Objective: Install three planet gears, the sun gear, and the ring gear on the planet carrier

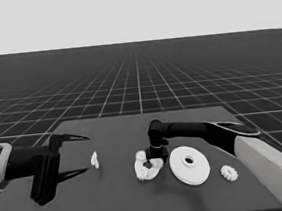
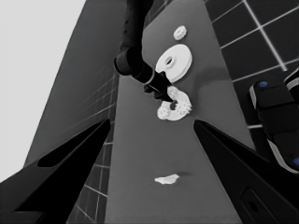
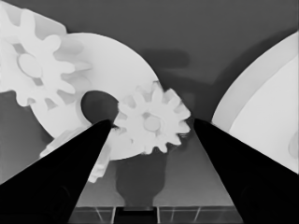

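- Dark table (image 1: 120, 198) under a floor grid in the head view: the right gripper (image 1: 155, 160) stands over the smaller flat white round part (image 1: 147, 166); the larger thick white round part (image 1: 189, 165) lies just beside it, a small white toothed gear (image 1: 229, 172) farther right.
- Left wrist view: left gripper (image 2: 152, 128) parked, fingers spread, near a thin white piece (image 2: 167, 178).
- Right wrist view: right fingers apart around one gear (image 3: 152, 122) on that smaller part, seemingly not pinching.

A simulated test space; a dark table (image 1: 120, 203) on an endless gridded floor (image 1: 138, 80).
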